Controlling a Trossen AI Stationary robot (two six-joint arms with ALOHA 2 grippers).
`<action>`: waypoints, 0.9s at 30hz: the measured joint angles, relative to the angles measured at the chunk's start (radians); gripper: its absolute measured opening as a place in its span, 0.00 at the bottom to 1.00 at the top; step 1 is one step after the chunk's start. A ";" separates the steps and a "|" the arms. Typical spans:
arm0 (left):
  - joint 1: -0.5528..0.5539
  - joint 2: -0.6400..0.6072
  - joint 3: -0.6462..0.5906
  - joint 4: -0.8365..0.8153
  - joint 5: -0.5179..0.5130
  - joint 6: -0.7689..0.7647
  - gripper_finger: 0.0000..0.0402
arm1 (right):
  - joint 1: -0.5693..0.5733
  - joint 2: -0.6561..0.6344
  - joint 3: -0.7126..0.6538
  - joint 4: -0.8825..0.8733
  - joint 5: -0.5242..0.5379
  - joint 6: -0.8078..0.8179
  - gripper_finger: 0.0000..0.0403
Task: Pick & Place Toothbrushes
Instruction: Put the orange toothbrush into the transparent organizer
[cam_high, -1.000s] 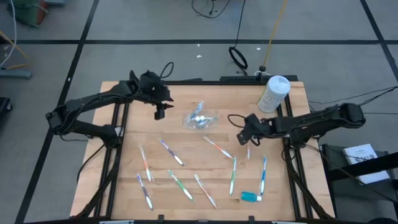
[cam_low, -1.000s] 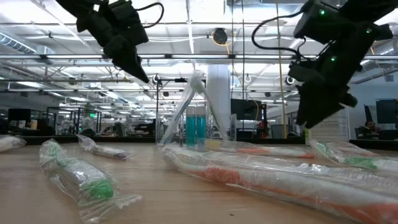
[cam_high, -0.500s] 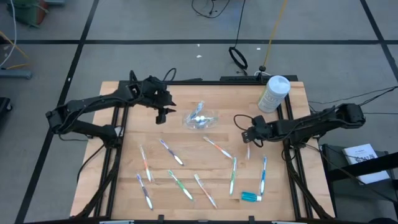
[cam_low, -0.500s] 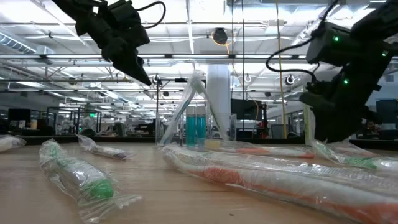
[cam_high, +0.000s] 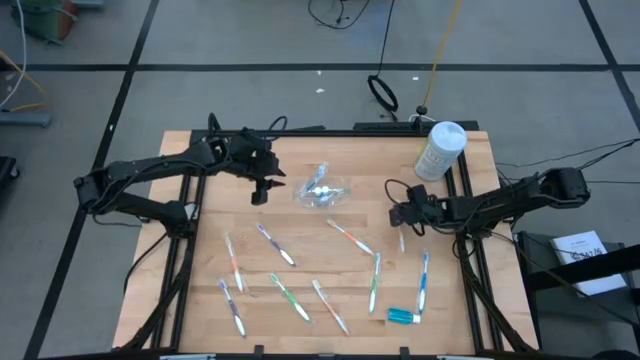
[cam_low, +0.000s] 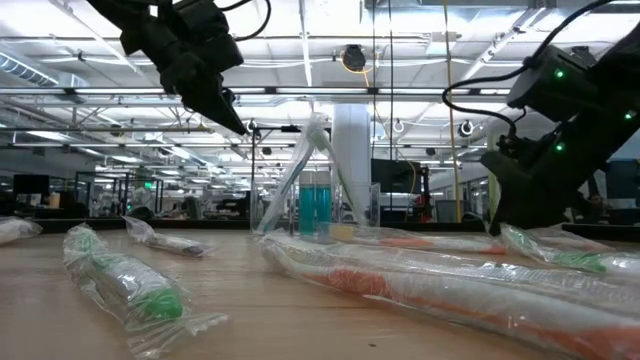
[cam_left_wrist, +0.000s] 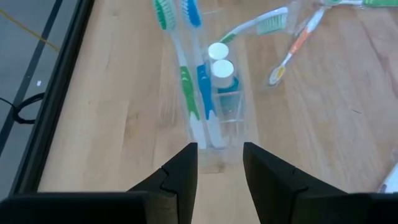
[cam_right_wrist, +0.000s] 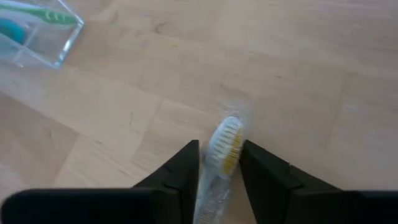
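- Currently right gripper is down near the bench's right edge, fingers either side of a wrapped toothbrush; its bristle head and neck show, but a firm clamp is unclear.
- Left gripper hovers parted before the clear holder at bench centre-back.
- Other toothbrushes lie along the front half.

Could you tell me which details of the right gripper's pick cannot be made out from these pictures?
- Right wrist view: whether the toothbrush is firmly clamped between the right gripper fingers.
- High view: whether it is lifted off the table; too small.
- Low view: the fingertips, behind wrapped toothbrushes.
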 joint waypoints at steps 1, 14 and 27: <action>-0.003 0.000 0.000 0.004 0.000 0.000 0.33 | 0.000 0.000 0.000 0.006 0.000 -0.021 0.22; -0.046 0.000 0.000 0.014 0.000 -0.013 0.33 | 0.000 0.005 -0.005 0.778 -0.012 -0.576 0.02; -0.067 0.000 0.000 0.098 -0.002 0.015 0.33 | -0.014 0.104 0.316 1.086 0.055 -1.313 0.03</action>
